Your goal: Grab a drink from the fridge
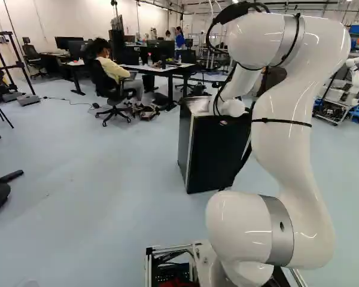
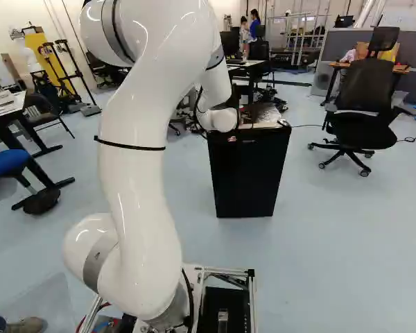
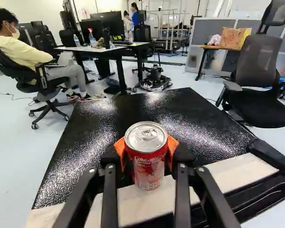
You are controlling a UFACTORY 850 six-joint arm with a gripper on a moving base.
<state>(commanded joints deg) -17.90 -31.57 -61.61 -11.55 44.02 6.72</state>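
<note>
At the top of the black fridge (image 2: 244, 177), my gripper (image 2: 247, 114) shows as a dark shape beyond the white wrist; its fingertips are hidden there. In the wrist view, a red can (image 3: 148, 164) with a silver lid stands upright between the fingers. Both orange pads touch its sides, so the gripper (image 3: 147, 149) is shut on it. The can is over the fridge's glossy black top (image 3: 133, 111), near a pale strip along one edge; whether its base rests on anything I cannot tell. The fridge (image 1: 218, 155) appears closed in the left base view.
Beyond the fridge are desks (image 1: 161, 70) with monitors and a seated person. An empty office chair (image 2: 364, 104) stands to the fridge's right in the right base view. Another robot (image 1: 356, 75) is at the far right of the left base view.
</note>
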